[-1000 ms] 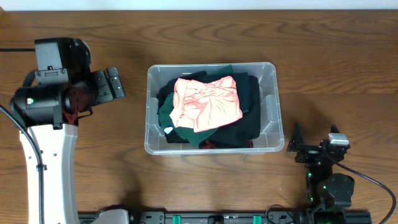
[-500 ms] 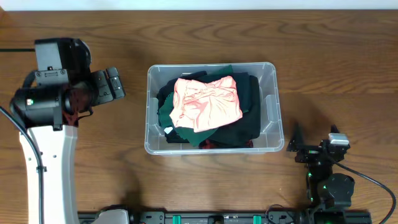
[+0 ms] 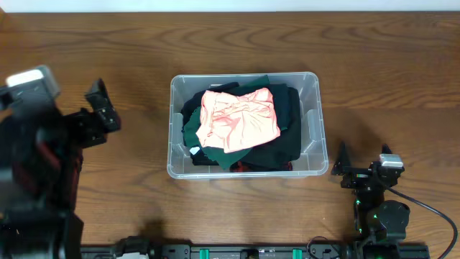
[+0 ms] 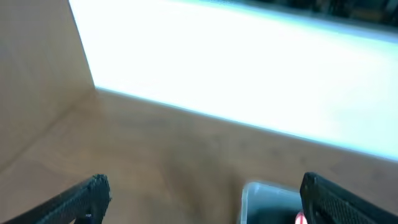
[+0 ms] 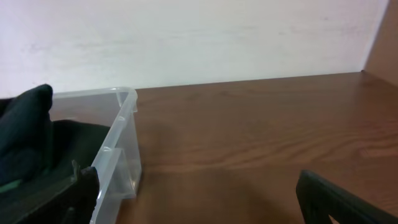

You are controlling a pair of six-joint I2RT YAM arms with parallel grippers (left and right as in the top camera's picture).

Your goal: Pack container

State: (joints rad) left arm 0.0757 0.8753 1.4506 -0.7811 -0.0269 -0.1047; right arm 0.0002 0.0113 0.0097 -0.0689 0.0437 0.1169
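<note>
Clear rectangular plastic container [image 3: 315, 137], topped by a crumpled pink garment [image 3: 238, 119], appears fully packed, hence left gripper [image 3: 105, 109] and right gripper [image 3: 343, 173] sit spread, empty, the left well clear of it, the right close beside it.

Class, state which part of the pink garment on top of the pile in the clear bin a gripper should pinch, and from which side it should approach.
Probably a raised crease near the middle of the pink garment, coming straight down from above. It lies crumpled on top of the dark clothes, and the container walls stand around the pile, blocking any sideways approach.
</note>
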